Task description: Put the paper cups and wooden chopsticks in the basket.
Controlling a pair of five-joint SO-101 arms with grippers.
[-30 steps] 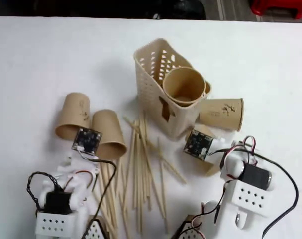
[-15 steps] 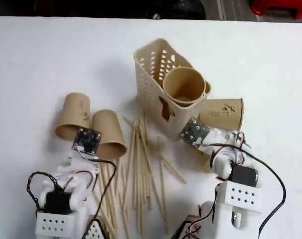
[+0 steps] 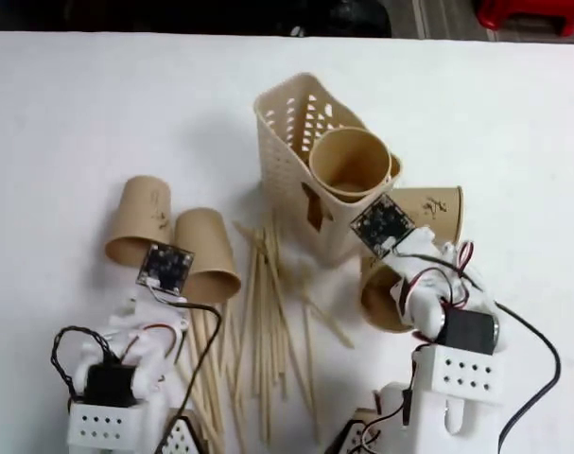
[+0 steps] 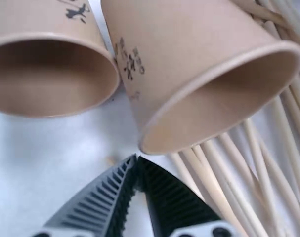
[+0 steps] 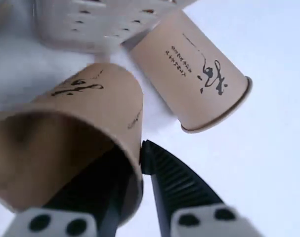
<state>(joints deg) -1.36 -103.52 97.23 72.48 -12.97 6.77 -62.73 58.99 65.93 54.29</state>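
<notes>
**Right gripper clamped on a printed cup beside the basket**

The right gripper (image 5: 137, 148) is clamped on the held cup (image 5: 65, 143), one jaw inside the mouth and the other outside, pinching the wall at the rim. This cup lies on its side on the white counter (image 3: 78, 113), just beside the basket (image 3: 301, 161), and has a dark brush-stroke mark on its side. Next to it lies the tipped cup (image 5: 189, 74), its mouth facing away from the basket. It carries the same brush mark, with a line of small print alongside.

The basket stands upright with the nested cup (image 3: 351, 163) sitting in its top, mouth up.

The left gripper (image 4: 138, 160) has its jaws together on nothing, tips just short of the rim of the near cup (image 4: 189, 74). The far cup (image 4: 46, 64) lies just beside it. Both show small dark print. The wooden chopsticks (image 3: 268, 322) lie scattered between the arms, some running under the near cup's rim.
</notes>
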